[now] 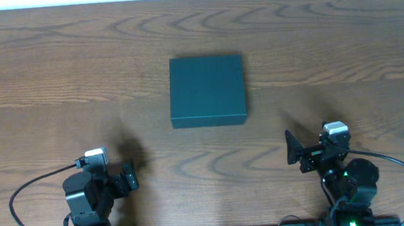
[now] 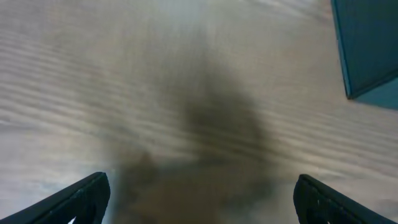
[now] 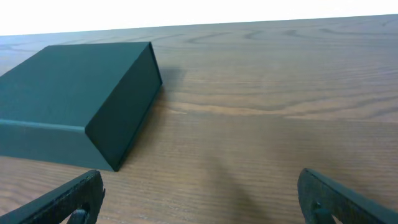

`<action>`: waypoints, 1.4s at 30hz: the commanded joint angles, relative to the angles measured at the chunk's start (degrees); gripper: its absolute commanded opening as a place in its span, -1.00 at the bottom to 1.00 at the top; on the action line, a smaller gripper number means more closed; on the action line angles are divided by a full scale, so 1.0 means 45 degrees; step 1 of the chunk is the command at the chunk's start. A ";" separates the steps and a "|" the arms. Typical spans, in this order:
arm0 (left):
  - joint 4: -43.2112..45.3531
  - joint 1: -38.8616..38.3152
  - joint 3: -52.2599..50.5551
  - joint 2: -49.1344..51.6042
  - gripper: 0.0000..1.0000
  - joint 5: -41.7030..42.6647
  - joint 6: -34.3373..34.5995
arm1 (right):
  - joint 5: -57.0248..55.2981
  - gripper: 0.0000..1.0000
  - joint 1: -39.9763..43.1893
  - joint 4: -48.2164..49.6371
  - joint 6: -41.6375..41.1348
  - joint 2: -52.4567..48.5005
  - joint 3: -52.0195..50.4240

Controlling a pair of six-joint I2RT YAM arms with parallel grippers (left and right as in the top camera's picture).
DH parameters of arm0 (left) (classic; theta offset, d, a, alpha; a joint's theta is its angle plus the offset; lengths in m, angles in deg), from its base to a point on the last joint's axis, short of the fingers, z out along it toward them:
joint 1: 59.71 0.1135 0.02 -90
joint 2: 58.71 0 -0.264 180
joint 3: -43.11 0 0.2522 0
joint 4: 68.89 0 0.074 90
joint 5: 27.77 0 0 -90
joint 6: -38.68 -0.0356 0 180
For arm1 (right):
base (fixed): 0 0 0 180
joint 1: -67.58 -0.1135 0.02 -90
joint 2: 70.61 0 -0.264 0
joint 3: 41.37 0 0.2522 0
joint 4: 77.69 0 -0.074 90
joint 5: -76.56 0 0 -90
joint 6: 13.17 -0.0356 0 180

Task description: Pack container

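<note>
The left hand (image 1: pixel 129 176) sits low near the front edge of the desk (image 1: pixel 47 74), on the left side. It is spread wide. In its own wrist view the two dark fingers (image 2: pixel 84 199) stand at the opposite lower corners, with only wood grain and a soft dark shadow (image 2: pixel 217 118) between them. It grips nothing and touches nothing.

The right hand (image 1: pixel 295 152) sits much the same way on the right side of the front edge. It is spread too. In its wrist view its fingers are far apart, with plain wood between them and nothing pinched.

Out ahead of both hands, about the middle of the desk and roughly midway between them from side to side, lies the container (image 1: pixel 207 89). It is a dark teal-green box resting flat on the wood, squared up with the desk's edges, and its top looks closed. It is well apart from either hand.

From the left wrist only one corner (image 2: pixel 367 43) of it shows, up at the right edge of the view. From the right wrist it lies ahead and to the left, showing its flat top (image 3: pixel 74 81) and two side walls.

A black cable (image 1: pixel 18 210) loops out from the left arm's base, and another loops from the right arm's base.
</note>
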 commanded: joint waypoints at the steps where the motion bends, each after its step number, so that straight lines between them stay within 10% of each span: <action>1: -0.0423 0.0039 -0.0131 -0.0049 0.91 -0.0185 0.0136 | -0.0185 0.98 0.0019 -0.0053 -0.0131 0.0058 -0.0131; 16: -0.0257 0.0015 -0.0136 0.0010 0.91 -0.0126 0.0136 | -0.0185 0.97 0.0019 0.0379 -0.0126 0.0063 -0.0136; 25: 0.5076 0.0019 -0.0393 -0.0369 0.91 -0.0136 0.0136 | -0.0180 0.99 0.0024 0.6023 -0.0131 0.0525 -0.0136; 42: 0.4872 0.0044 -0.1773 -0.2953 0.91 -0.0131 0.0141 | -0.0131 0.99 0.0126 0.1248 -0.0131 0.3143 -0.0432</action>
